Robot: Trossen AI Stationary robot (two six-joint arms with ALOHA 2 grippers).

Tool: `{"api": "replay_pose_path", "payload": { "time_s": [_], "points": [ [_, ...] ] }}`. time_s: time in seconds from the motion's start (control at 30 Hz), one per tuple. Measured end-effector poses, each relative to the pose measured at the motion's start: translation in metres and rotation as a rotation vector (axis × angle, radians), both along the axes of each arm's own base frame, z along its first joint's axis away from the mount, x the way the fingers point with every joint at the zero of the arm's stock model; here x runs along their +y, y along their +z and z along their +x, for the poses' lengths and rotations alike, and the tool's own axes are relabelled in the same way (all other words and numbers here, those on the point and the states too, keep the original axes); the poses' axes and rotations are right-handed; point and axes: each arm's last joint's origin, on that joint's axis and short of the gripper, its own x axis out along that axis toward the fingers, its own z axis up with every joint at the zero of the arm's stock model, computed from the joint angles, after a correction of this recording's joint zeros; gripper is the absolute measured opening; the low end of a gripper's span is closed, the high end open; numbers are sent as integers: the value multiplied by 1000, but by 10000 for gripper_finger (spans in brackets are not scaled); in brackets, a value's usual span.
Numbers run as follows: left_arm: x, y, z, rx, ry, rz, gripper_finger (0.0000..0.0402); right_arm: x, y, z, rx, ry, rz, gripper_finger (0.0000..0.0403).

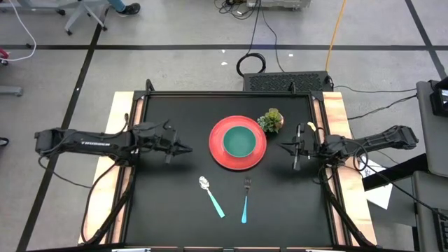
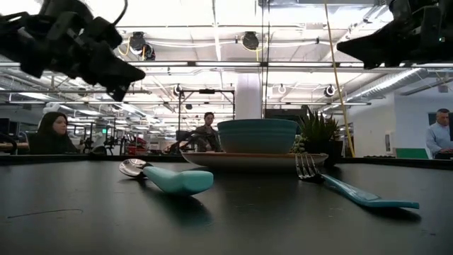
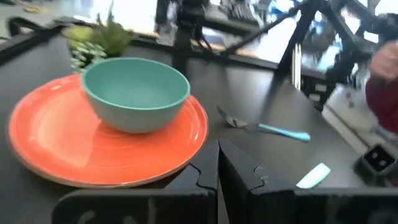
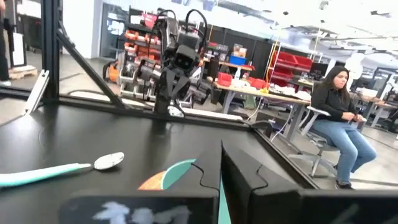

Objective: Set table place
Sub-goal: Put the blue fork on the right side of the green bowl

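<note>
Overhead layout of the black table (image 1: 175, 210) with its pale wooden side strips. The red plate (image 1: 218, 155) lay flat near the table's centre, slightly toward the far edge, and carried a teal bowl (image 1: 239, 142) on its middle. A small potted green plant (image 1: 271, 120) stood just beside the plate's far right rim. Nearer the front edge lay two teal-handled utensils, close to the plate: a spoon (image 1: 211, 195) with its metal bowl toward the plate, and to its right a fork (image 1: 246, 198) with tines toward the plate.

The left gripper (image 1: 186, 148) hovered above the table to the left of the plate, fingers pressed together and holding nothing; in the left wrist view its two dark fingers (image 3: 205, 171) met in front of the plate's rim. The right gripper (image 1: 284, 148) hung to the right of the plate, likewise clenched and empty. In the low view both arms were raised clear of the tabletop. People sat at desks in the room beyond.
</note>
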Motion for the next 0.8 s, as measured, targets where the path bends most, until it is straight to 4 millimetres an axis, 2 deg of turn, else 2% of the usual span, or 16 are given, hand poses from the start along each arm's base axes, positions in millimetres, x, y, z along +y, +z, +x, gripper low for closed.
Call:
{"api": "replay_pose_path", "payload": {
  "time_s": [0.3,0.47,0.6,0.8],
  "points": [
    [-13,1,71,238,-168,145,15,0,0,0,2,1,20,0],
    [-16,15,106,300,-182,163,15,0,-2,0,19,2,30,0],
    [-24,30,121,272,-224,208,15,0,-3,0,22,2,28,0],
    [-37,51,130,181,-308,363,15,0,-5,0,44,1,18,0]
  ]
}}
